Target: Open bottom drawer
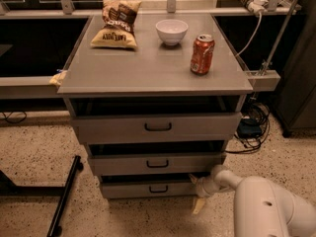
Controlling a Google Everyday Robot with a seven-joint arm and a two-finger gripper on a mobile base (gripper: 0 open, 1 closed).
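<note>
The bottom drawer [143, 188] is the lowest and narrowest of three grey drawers in the cabinet, with a small black loop handle [158, 188] at its centre. It stands slightly out, with a dark gap above its front. My gripper [198, 194] is at the drawer's right end, low near the floor, on a white arm [266, 206] that comes in from the bottom right. One pale finger [198, 205] points down toward the floor.
The mid drawer [157, 163] and top drawer [157, 127] also stand slightly out. On the cabinet top [148, 73] are a chip bag [116, 23], a white bowl [171, 31] and a red soda can [202, 54]. A black stand leg [66, 194] lies left; cables [252, 127] right.
</note>
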